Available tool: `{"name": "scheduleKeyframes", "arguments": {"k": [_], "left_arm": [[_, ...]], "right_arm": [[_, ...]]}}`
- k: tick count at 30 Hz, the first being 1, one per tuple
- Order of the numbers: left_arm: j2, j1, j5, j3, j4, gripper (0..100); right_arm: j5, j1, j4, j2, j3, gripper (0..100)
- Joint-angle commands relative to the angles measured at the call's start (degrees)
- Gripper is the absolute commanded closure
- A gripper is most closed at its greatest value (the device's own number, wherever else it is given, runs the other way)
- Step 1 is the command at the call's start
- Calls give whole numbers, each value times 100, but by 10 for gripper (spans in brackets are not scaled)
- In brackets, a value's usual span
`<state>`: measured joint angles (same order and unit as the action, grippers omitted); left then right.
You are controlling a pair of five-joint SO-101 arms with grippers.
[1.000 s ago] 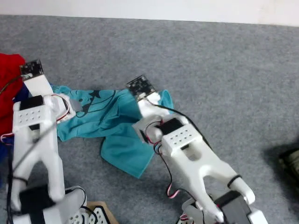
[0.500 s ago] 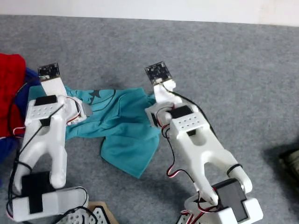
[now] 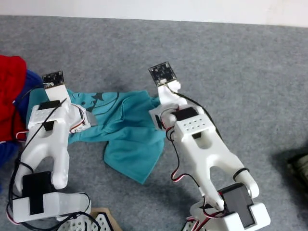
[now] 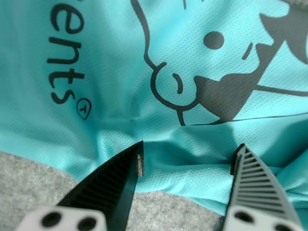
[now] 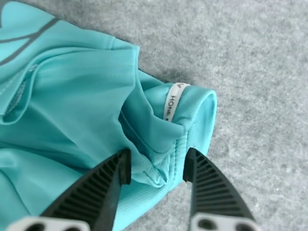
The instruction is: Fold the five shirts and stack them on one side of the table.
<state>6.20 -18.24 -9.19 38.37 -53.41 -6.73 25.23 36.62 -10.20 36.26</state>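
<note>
Straddling opposite ends of the teal shirt (image 3: 120,127), which is lying crumpled on the table (image 3: 240,72). Left tool (image 4: 187,161) is hovering released over the printed edge. Right tool (image 5: 156,166) is bracketing the bunched fold by the label, also released, probably so both can pinch and spread it flat.

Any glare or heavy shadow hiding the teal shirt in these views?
High view: even light, no glare, soft shadows on the grey table beside the teal shirt. Left wrist view: faint shadow on the cloth near the left end effector. Right wrist view: the collar fold at the right end effector is shaded.
</note>
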Motion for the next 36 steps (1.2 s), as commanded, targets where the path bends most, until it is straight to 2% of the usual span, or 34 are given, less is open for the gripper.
{"name": "scheduleKeyframes", "arguments": {"k": [1,7,18,29,36], "left_arm": [[13,4,0,-31,70,695],[4,4,0,-22,141,695],[-4,-75,0,-13,237,695],[-4,-84,0,-4,325,695],[-4,-84,0,-4,360,695]], "right_arm": [[26,75,-347,-40,127,813],[26,92,-356,-48,180,966],[26,-189,-321,-110,409,992],[62,-866,418,-136,365,992],[62,-734,523,-1305,1086,992]]}}
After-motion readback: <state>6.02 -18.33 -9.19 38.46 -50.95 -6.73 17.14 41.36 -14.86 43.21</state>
